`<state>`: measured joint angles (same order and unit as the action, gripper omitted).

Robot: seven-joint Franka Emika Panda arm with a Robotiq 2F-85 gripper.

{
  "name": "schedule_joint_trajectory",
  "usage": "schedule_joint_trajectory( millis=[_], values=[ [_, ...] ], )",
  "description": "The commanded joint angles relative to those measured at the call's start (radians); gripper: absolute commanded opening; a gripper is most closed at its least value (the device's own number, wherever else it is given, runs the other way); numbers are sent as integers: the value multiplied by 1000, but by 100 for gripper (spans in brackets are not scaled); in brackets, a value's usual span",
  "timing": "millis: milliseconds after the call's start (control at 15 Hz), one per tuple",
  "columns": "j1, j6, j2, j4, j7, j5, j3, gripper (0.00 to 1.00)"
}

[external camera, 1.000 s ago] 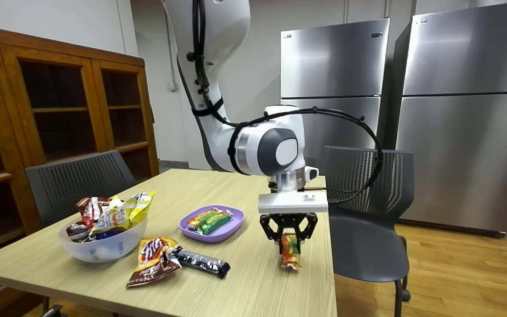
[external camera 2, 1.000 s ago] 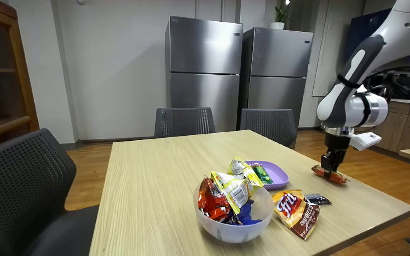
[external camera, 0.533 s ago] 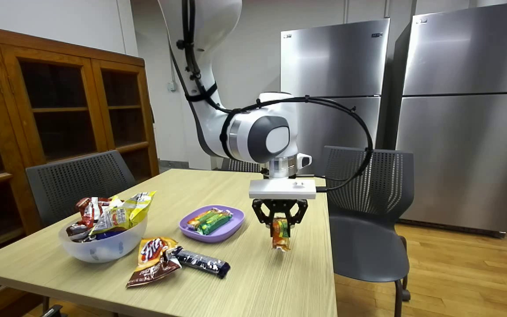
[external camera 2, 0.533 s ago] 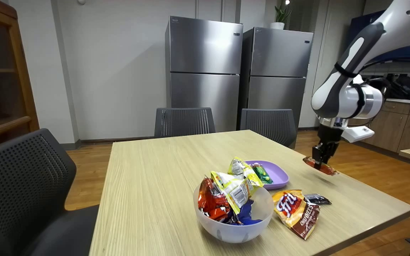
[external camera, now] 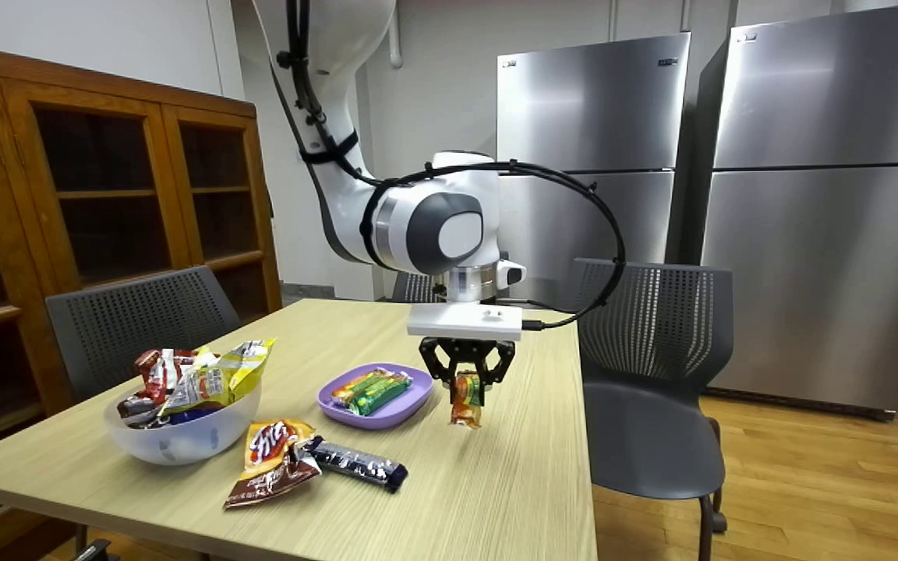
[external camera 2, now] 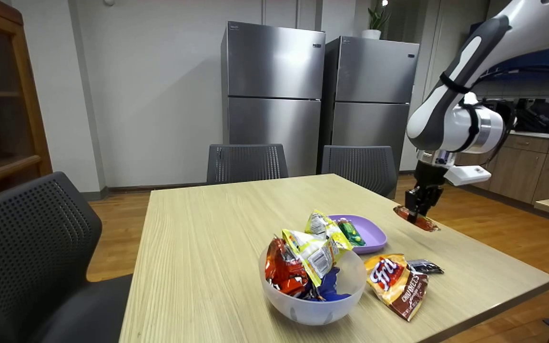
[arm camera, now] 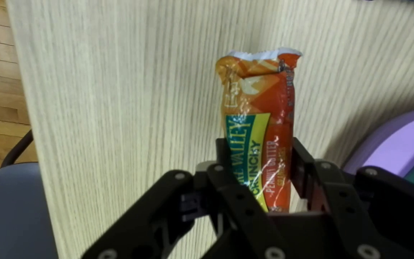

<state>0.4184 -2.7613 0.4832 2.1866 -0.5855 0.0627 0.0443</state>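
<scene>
- Both exterior views stand back, facing the fridges (external camera 2: 274, 90) across the tabletop (external camera 2: 208, 238), sharing the bowl (external camera 2: 312, 312).
- The wrist view peers down, close over the wrapped bar (arm camera: 261, 118).

I get fairly even, moderately bright indoor light in both exterior views. Glare patch on refrigerator (external camera 2: 274, 90); diagonal shadow across wall (external camera 2: 165, 119) beside it. Cabinet (external camera: 102, 191) interior too dark for me to read. Right-hand refrigerator (external camera: 827, 226) leans, wide-angle stretch. Wrist view: snack bar (arm camera: 259, 97) glints, large print legible; gripper (arm camera: 260, 153) soft, out of focus; shadow hugs purple plate (arm camera: 390, 145).
</scene>
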Motion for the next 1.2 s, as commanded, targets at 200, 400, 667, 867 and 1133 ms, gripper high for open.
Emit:
schedule_joint_trajectory(
  millis=[200, 400, 667, 867, 1133],
  values=[
    [-72, 45, -72, 51, 118, 32, 17, 17],
    [-107, 84, -61, 30, 173, 54, 27, 17],
    [-144, 120, -41, 1, 236, 99, 37, 17],
    [-162, 142, -32, -24, 277, 136, 39, 17],
    [-191, 158, -7, -65, 349, 166, 24, 17]
  ],
)
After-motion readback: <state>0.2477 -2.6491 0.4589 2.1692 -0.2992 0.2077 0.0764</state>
